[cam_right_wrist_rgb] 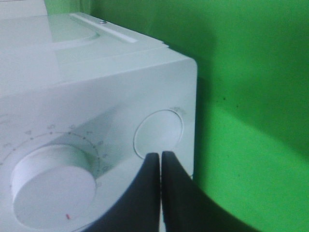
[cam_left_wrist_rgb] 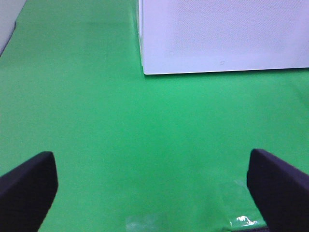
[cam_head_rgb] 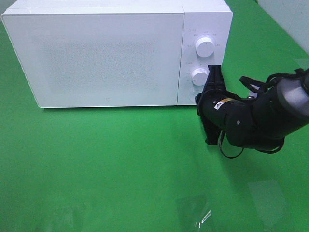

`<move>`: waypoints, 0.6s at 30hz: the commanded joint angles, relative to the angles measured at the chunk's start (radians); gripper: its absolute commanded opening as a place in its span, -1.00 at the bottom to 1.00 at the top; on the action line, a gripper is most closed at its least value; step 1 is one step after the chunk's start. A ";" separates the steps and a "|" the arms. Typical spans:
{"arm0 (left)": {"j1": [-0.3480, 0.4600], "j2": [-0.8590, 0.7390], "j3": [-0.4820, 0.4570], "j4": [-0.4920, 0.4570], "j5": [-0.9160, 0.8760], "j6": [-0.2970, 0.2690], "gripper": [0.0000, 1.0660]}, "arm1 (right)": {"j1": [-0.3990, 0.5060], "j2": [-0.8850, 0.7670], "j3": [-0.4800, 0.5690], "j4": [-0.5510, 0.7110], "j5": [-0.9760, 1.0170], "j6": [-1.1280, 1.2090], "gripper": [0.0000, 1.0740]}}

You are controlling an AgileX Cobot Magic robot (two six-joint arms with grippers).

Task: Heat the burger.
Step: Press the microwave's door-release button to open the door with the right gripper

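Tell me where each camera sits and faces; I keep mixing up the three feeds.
Exterior high: mounted above, looking down on the boxy white microwave oven on the green table; the black right arm shows.
Left wrist: high over the table, facing the oven's front lower corner; the left gripper, open, frames it.
Right wrist: close to the oven's control panel, facing a round white dial and flush round button; the right gripper, shut, shows.
Shared: all three see the oven.

You see bright, even light. Glare glints on the green table point(cam_head_rgb: 120, 169); the microwave point(cam_right_wrist_rgb: 96, 72) throws a soft shadow beside it; both wrist views look slightly blurred.
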 commanded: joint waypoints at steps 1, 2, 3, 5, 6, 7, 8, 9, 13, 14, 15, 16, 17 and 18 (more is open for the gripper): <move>0.003 -0.006 0.004 -0.002 -0.011 -0.004 0.87 | -0.002 0.008 -0.015 -0.013 0.007 0.001 -1.00; 0.003 -0.006 0.004 -0.002 -0.011 -0.003 0.87 | -0.002 0.023 -0.031 -0.012 0.007 0.001 -1.00; 0.003 -0.006 0.004 -0.002 -0.011 -0.003 0.87 | -0.007 0.038 -0.042 -0.007 0.005 0.001 -1.00; 0.003 -0.006 0.004 -0.002 -0.011 -0.004 0.87 | -0.014 0.048 -0.052 -0.008 0.005 0.001 -1.00; 0.003 -0.006 0.004 -0.002 -0.011 -0.004 0.87 | -0.014 0.048 -0.052 -0.008 0.005 0.001 -1.00; 0.003 -0.006 0.004 -0.002 -0.011 -0.004 0.87 | -0.014 0.048 -0.052 -0.008 0.005 0.001 -1.00; 0.003 -0.006 0.004 -0.002 -0.011 -0.003 0.87 | -0.026 0.055 -0.064 0.002 0.003 0.000 -1.00; 0.003 -0.006 0.004 -0.002 -0.011 -0.003 0.87 | -0.026 0.055 -0.064 0.002 0.003 0.000 -1.00; 0.003 -0.006 0.004 -0.002 -0.011 -0.003 0.87 | -0.026 0.081 -0.091 0.006 0.002 -0.001 -1.00; 0.003 -0.006 0.004 -0.002 -0.011 -0.003 0.87 | -0.026 0.081 -0.091 0.006 0.002 -0.001 -1.00; 0.003 -0.006 0.004 -0.002 -0.011 -0.003 0.87 | -0.026 0.086 -0.098 0.008 -0.011 -0.001 -1.00; 0.003 -0.006 0.004 -0.002 -0.011 -0.003 0.87 | -0.026 0.086 -0.098 0.008 -0.011 -0.001 -1.00; 0.003 -0.006 0.004 -0.002 -0.011 -0.003 0.87 | -0.026 0.090 -0.103 0.009 -0.042 -0.004 -1.00; 0.003 -0.006 0.004 -0.002 -0.011 -0.003 0.87 | -0.026 0.090 -0.103 0.009 -0.042 -0.004 -1.00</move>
